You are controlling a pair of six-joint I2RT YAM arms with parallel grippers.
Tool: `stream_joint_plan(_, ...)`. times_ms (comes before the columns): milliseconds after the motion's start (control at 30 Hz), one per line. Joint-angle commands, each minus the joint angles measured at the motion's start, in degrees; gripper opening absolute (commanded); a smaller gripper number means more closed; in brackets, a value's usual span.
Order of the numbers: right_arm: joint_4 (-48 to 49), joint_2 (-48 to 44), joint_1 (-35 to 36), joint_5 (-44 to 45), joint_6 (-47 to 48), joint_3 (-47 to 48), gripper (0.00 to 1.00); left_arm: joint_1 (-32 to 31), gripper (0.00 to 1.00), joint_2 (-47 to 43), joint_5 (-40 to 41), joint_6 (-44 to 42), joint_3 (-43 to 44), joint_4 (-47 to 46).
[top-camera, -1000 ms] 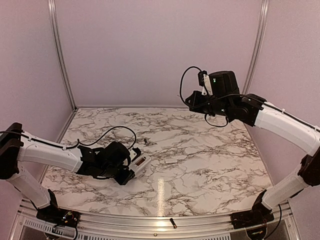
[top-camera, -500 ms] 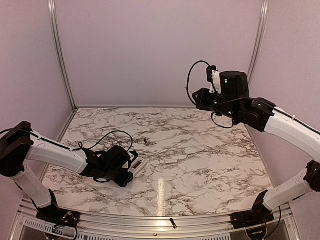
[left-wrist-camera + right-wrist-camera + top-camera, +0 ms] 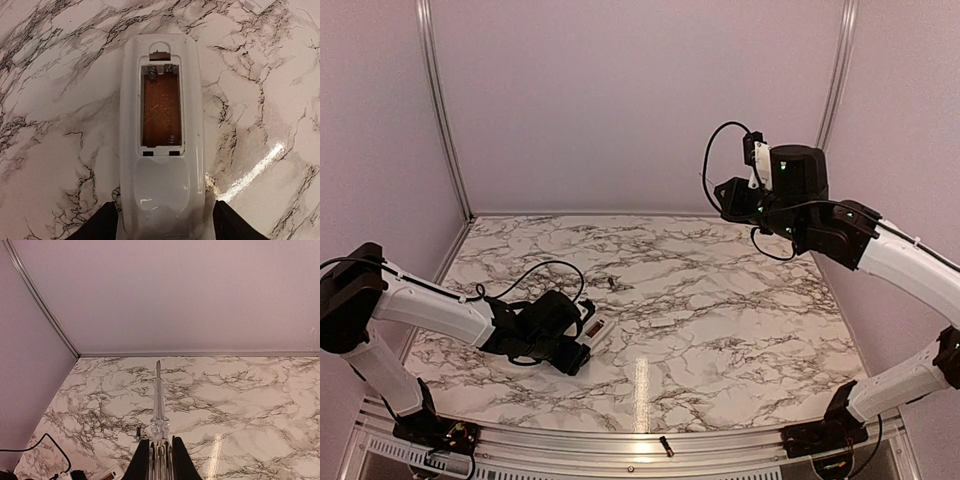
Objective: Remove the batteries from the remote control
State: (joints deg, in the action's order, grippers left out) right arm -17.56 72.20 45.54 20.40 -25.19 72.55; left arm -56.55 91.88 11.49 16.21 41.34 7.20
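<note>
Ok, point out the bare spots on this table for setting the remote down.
Widest: the right half of the table, from the white plate to the right wall. Also the far left corner. Crowded: near left, where the left gripper holds the remote control, a battery beyond.

Top external: high rear, over whole white marble-patterned desk [image 3: 720, 340]. Left wrist: close, downward. Right wrist: raised, facing rearward. Desk shared.
</note>
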Motion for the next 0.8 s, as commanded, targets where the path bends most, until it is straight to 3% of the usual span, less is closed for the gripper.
stream_joint_plan(0, 0.47, -1.86, 0.56, 1.13, 0.70, -1.03, 0.00, 0.39, 0.76, -1.78, -0.41, 0.61, -0.82, -1.87)
stream_joint_plan(200, 0.94, -2.35, 0.52, 1.09, 1.22, -1.01, 0.00, 0.39, 0.91, -6.77, 0.03, 0.24, 1.06, 0.39)
stream_joint_plan(433, 1.96, -2.61, 0.52, 0.89, 2.07, -0.97, 0.00, 0.39, 0.99, -15.50, 6.19, -2.29, 7.67, 6.08)
stream_joint_plan(600, 4.19, -2.45, 0.52, -0.39, 3.07, -0.97, 0.00, 1.83, 0.99, -20.09, 11.56, -1.44, 13.50, 7.68)
stream_joint_plan(667, 5.59, -2.35, 0.52, -1.55, 3.36, -0.92, 0.00, 3.30, 0.99, -20.65, 9.74, -1.12, 16.64, 8.56)
stream_joint_plan(767, 8.14, -2.09, 0.52, -4.20, 3.71, -0.56, 0.00, 6.94, 0.99, -22.26, -0.95, -0.15, 20.41, 5.91)
